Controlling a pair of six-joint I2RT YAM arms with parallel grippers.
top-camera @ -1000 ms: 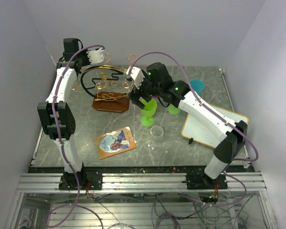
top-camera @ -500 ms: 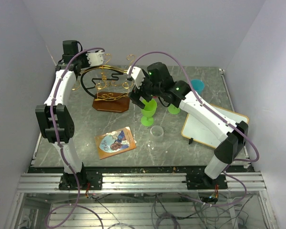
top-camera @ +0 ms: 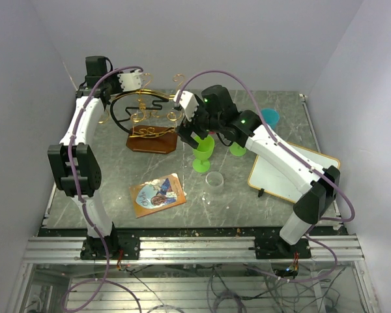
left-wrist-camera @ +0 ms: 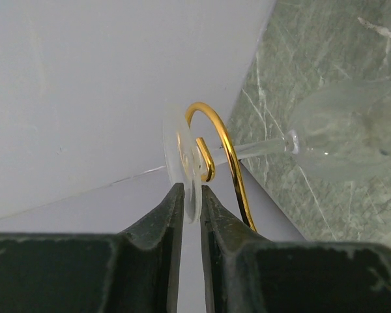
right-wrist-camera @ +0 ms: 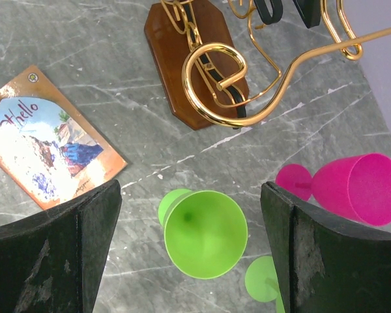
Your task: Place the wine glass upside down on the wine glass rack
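Observation:
In the left wrist view my left gripper is just starting to open around the round foot of a clear wine glass. The glass's stem runs through a gold curled arm of the wine glass rack. In the top view that gripper is high at the rack's back left. The rack is gold wire on a dark brown wooden base. My right gripper is open and empty above an upright green goblet, with its fingers wide to either side.
A pink goblet stands upright right of the rack. A second green goblet, a blue cup, a small clear cup, a white board and a picture card are on the table.
The left arm's elbow has drifted slightly to the left. Nothing else has visibly moved.

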